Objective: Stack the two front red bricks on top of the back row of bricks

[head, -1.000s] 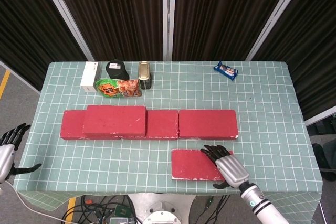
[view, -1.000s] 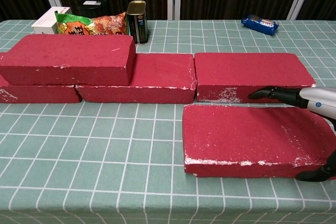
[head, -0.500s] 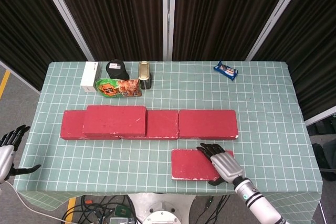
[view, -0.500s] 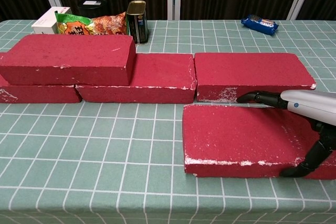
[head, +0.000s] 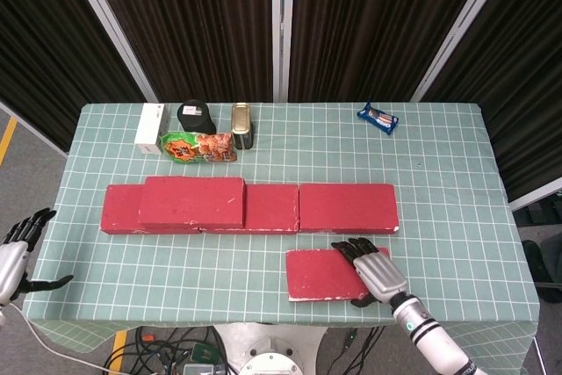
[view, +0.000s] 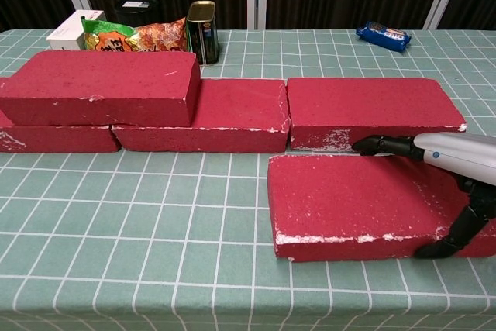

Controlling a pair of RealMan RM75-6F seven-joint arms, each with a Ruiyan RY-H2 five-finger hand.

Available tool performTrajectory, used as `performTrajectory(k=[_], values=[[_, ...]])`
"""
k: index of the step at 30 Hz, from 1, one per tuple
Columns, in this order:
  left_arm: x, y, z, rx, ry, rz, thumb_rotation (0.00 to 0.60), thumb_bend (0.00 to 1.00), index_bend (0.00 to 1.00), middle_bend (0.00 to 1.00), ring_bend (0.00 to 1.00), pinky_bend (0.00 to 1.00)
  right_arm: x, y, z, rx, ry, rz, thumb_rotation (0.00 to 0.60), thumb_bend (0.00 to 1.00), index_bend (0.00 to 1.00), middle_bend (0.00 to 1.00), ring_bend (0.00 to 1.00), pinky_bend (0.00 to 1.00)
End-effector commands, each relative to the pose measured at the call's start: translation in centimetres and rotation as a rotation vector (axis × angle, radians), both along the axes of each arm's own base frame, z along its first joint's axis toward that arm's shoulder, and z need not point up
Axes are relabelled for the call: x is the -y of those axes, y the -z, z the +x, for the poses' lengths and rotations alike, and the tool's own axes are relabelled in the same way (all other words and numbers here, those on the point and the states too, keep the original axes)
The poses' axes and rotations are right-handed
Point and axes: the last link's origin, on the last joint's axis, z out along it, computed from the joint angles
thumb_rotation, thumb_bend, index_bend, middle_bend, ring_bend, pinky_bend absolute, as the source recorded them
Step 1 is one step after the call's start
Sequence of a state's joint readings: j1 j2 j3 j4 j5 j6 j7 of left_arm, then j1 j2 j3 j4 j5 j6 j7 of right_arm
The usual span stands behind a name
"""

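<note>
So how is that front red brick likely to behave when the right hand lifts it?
The front red brick looks rigid, so it probably won't flex. The right hand holds only its right end, so the free end may sag. Chipped white edges hint it could crumble slightly.

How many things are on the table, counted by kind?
Red bricks: 5, with the front brick under the right hand
White box: 1
Black round container: 1
Tin can: 1
Snack bag: 1
Blue snack packet: 1
Total: 10
</note>
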State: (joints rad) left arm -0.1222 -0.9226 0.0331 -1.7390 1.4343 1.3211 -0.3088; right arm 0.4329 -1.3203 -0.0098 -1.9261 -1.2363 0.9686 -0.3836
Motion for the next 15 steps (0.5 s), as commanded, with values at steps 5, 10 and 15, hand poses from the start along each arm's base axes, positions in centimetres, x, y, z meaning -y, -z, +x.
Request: performTrajectory(k=[5, 10, 15], values=[[-0.1, 0.0, 0.0, 0.018, 0.002, -0.004, 0.6, 0.02, 0.04, 0.0, 0.0, 0.0, -0.1, 0.2, -0.1, 0.012, 0.004, 0.0, 0.6, 0.02, 0.0, 0.18, 0.07, 0.19], [-0.1, 0.1, 0.0, 0.017, 0.003, -0.006, 0.6, 0.02, 0.04, 0.0, 0.0, 0.0, 0.0, -0.3, 0.0, 0.051, 0.01, -0.002, 0.6, 0.03, 0.0, 0.2, 0.11, 0.24], [0.0, 0.1, 0.1, 0.014, 0.005, -0.014, 0.6, 0.02, 0.04, 0.0, 0.0, 0.0, 0.4, -2.4, 0.6, 0.074, -0.032, -0.067, 0.6, 0.04, 0.0, 0.2, 0.11, 0.24]])
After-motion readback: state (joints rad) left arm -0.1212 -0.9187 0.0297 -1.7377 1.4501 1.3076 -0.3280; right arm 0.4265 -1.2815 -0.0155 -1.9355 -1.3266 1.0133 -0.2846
